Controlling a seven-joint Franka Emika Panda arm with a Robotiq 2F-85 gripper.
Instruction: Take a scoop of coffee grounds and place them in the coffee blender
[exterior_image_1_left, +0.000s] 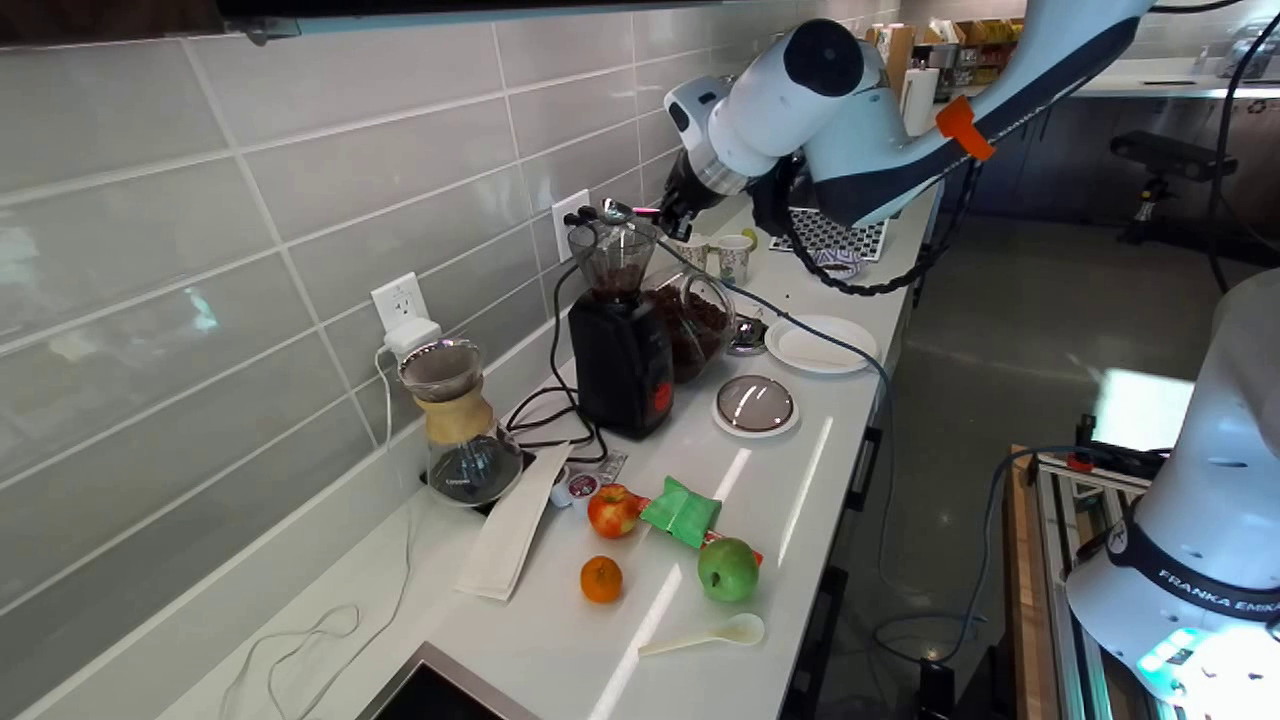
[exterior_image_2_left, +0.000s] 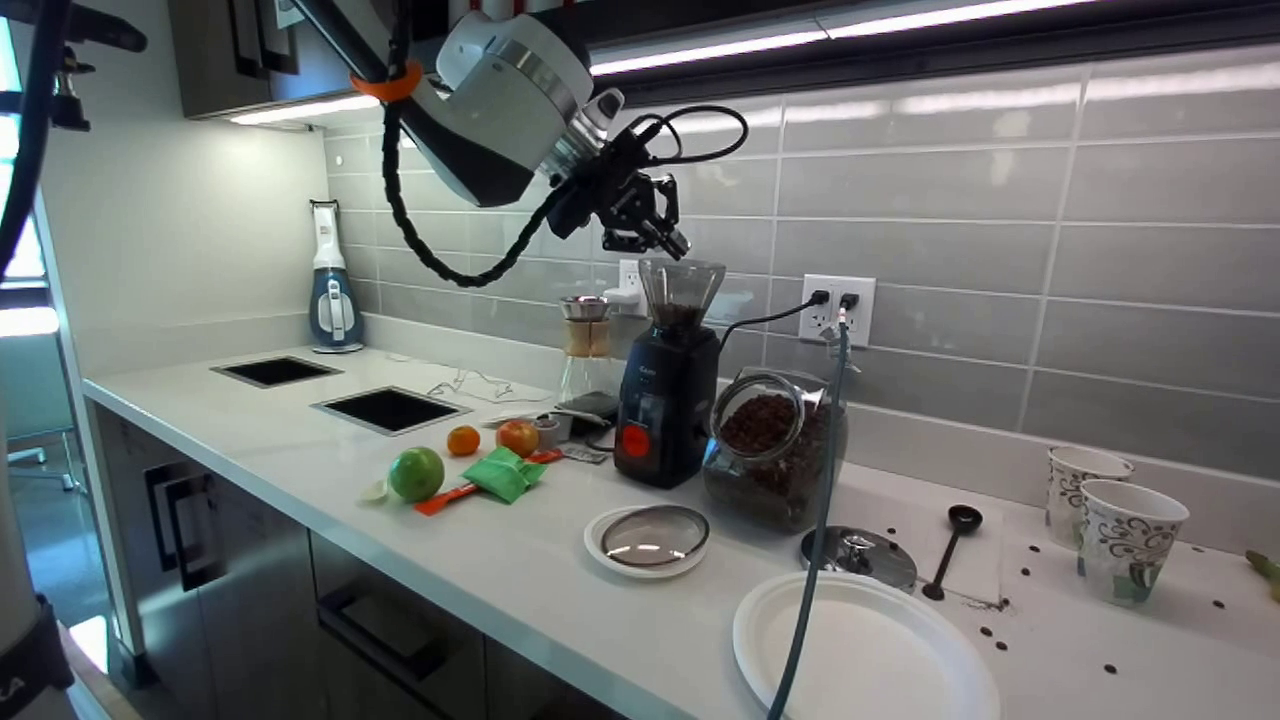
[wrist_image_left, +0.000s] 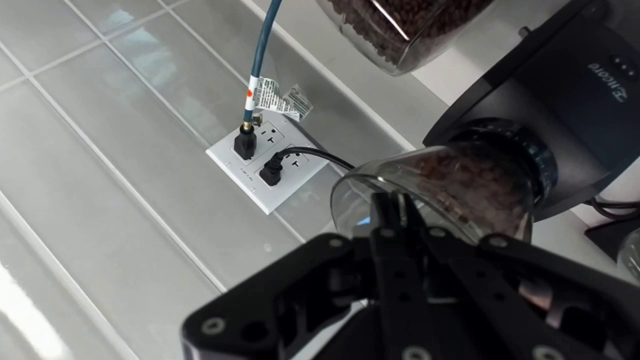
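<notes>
Hovering by the rim of the clear hopper, I have my fingers drawn in narrow, one against the other; whether they touch that rim I cannot tell. The hopper tops the coffee grinder, which stands black and upright near the back edge of the counter, with dark brown beans in the hopper's lower part. The black scoop lies well apart from me, flat on the counter toward the back edge, between a shiny metal lid and two patterned paper cups. Just beside the grinder sits a glass jar of dark beans, its round mouth facing out toward the front edge. Nearer that edge I see a white plate and a round mesh strainer resting on a small white dish. Also on the counter, a green packet, a red-yellow apple, an orange and a green fruit lie in a loose group, with a pale spoon near the front edge. By the back edge stands a glass carafe with a wooden collar.
</notes>
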